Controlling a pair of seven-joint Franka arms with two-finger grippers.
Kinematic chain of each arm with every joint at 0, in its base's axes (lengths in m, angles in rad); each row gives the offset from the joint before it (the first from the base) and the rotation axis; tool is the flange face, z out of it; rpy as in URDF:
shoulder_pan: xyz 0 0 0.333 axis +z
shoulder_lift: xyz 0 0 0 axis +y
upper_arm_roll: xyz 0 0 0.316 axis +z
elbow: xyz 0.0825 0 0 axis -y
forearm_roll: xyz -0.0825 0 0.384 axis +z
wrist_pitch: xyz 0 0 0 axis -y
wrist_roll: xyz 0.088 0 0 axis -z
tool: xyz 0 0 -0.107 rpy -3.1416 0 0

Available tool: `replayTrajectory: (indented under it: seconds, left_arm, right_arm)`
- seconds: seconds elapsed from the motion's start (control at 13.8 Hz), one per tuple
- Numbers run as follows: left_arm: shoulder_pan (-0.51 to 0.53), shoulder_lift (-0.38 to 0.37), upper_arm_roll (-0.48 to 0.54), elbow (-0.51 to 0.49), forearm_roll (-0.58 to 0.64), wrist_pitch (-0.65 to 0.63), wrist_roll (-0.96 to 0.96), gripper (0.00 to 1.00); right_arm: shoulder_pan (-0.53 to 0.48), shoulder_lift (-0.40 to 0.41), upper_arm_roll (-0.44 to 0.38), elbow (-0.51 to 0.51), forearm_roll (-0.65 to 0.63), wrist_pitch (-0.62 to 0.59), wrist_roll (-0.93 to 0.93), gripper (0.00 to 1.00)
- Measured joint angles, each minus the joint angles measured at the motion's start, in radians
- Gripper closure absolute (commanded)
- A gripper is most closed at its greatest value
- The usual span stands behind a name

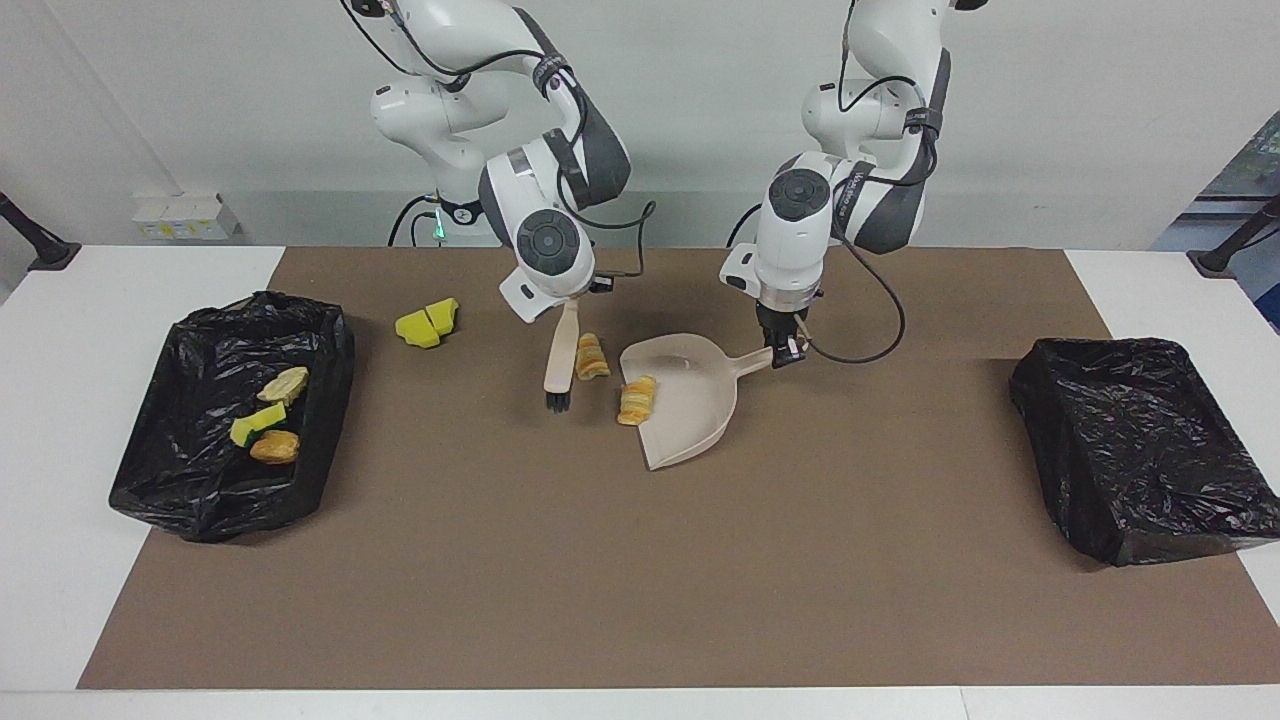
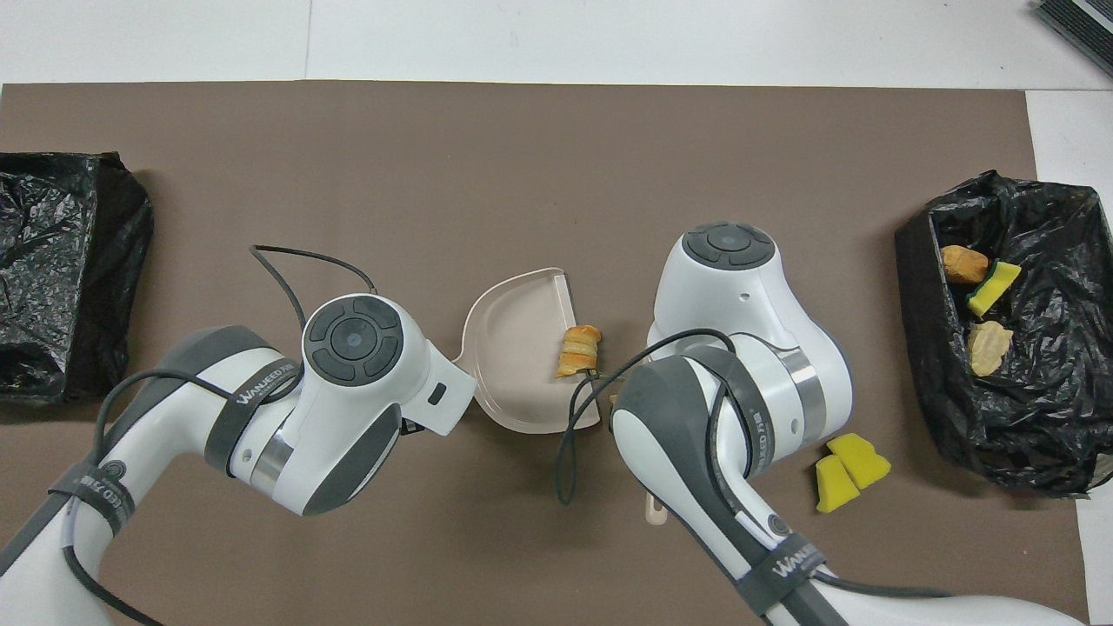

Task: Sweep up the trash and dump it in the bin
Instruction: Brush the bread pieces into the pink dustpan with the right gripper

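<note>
2 black-lined bins (image 1: 232, 420) (image 1: 1140, 445) flank the mat. The left gripper (image 1: 785, 350) is clamped on the dustpan (image 1: 685, 400) handle; a croissant piece (image 1: 636, 400) sits at its lip. The right gripper (image 1: 572, 305) is closed on the brush (image 1: 560, 360), beside another piece (image 1: 590, 356).

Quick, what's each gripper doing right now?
Left gripper: shut on the dustpan handle.
Right gripper: shut on the brush handle.

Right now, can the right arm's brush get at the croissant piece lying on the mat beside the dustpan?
Probably yes. The right gripper holds the brush right beside that croissant piece, bristles down, with nothing between them.
</note>
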Motion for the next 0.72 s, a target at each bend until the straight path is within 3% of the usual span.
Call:
replayTrajectory:
  seconds: [0.36,0.72]
  left_arm:
    - [0.0,-0.039,-0.002,-0.05,0.0,0.015,0.0,1.0]
    - [0.0,-0.041,-0.002,-0.06,0.0,0.02,0.0,1.0]
  right_arm:
    - [0.0,-0.108,0.009,-0.224,-0.016,0.045,-0.038,1.0]
    - [0.031,-0.069,0.014,-0.25,0.075,0.138,-0.038,1.0]
